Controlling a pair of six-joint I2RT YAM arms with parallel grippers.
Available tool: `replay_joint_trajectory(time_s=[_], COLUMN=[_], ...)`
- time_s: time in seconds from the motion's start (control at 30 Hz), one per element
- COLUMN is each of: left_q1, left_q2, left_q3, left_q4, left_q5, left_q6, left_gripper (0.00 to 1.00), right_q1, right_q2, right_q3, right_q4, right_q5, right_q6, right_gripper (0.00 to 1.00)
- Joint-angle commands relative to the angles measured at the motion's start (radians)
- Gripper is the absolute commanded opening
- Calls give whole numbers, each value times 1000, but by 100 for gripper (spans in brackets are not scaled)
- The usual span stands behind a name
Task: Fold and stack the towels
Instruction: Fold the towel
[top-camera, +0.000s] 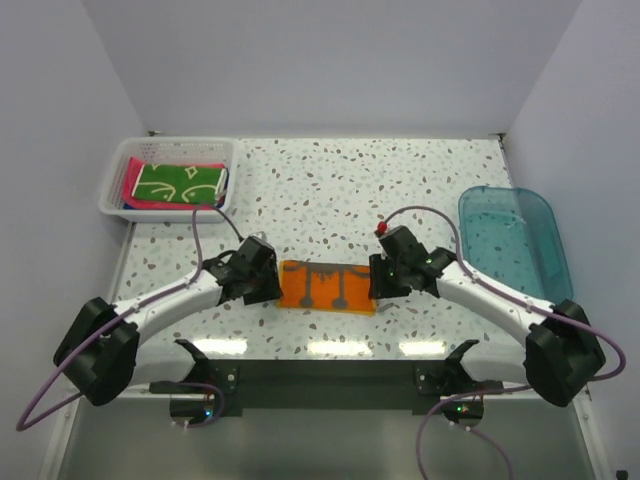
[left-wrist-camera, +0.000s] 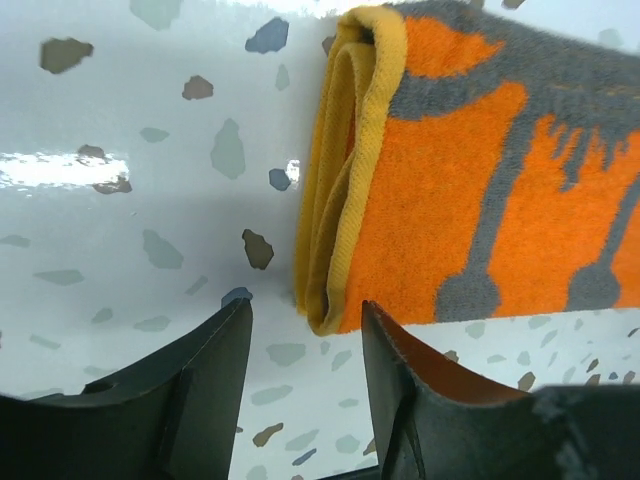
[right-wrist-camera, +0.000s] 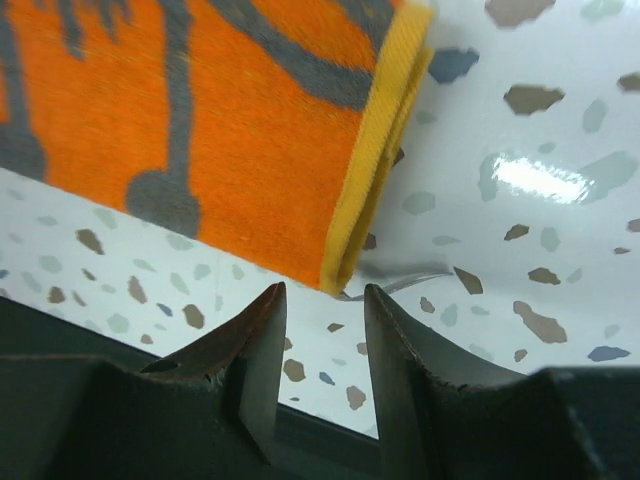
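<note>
While both hands sit at the ends of the orange and grey towel (top-camera: 327, 286), log it as a flat, folded strip at the middle of the table's (top-camera: 330, 190) near edge.

Hands: the left hand (left-wrist-camera: 305, 310) is partly spread and holds nothing, with the towel's left end just beyond its tips. The right hand (right-wrist-camera: 322, 290) is the same, with the towel's near right corner just ahead of the gap.

Progress (judgement): you have one towel with at least one fold in it. It looks long for a finished fold, so a second fold across may still be due. A green towel (top-camera: 180, 182) lies on a pink towel (top-camera: 130, 185) in the basket (top-camera: 165, 213) at the far left corner. You cannot tell from here whether they are folded. No stack shows on the table yet, so count most of the job as open.

Views compared:
- Only the top view gives you the basket, the tub (top-camera: 510, 235) along the right edge, and the towel's full length between the arms.
- Only the wrist views give you the layers. The left one shows the yellow hem doubled over itself at the left end. The right one shows hems lined up at the corner.
- The wrist views also settle that neither hand grips the cloth, which the top view leaves unclear.
</note>
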Motion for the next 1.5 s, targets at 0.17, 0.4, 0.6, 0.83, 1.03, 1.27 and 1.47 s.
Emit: replay_joint_trajectory(time_s=[0.17, 0.4, 0.6, 0.83, 1.03, 1.27, 1.47], left_q1=[-7, -65, -93, -93, -93, -82, -41], left_q2=[-124, -22, 91, 108, 1, -25, 126], left_q3=[167, 187, 89, -43, -22, 169, 276], left_q4=[-160, -8, 121, 162, 110, 37, 90], left_q5=[-96, 1, 9, -31, -37, -102, -93], left_q6=[106, 178, 128, 42, 20, 97, 193], left_gripper=[53, 42, 35, 29, 38, 45, 44], right_q1=[-1, 0, 2, -1, -1, -18, -40], right_q2=[-93, -24, 21, 38, -34, 13, 116], right_q3=[102, -4, -109, -160, -23, 137, 177], right_q4=[8, 178, 251, 260, 140, 88, 171], right_q5=[-60, -97, -63, -36, -7, 44, 52], right_q6=[-35, 20, 49, 66, 5, -67, -80], right_gripper=[38, 25, 25, 26, 28, 27, 26])
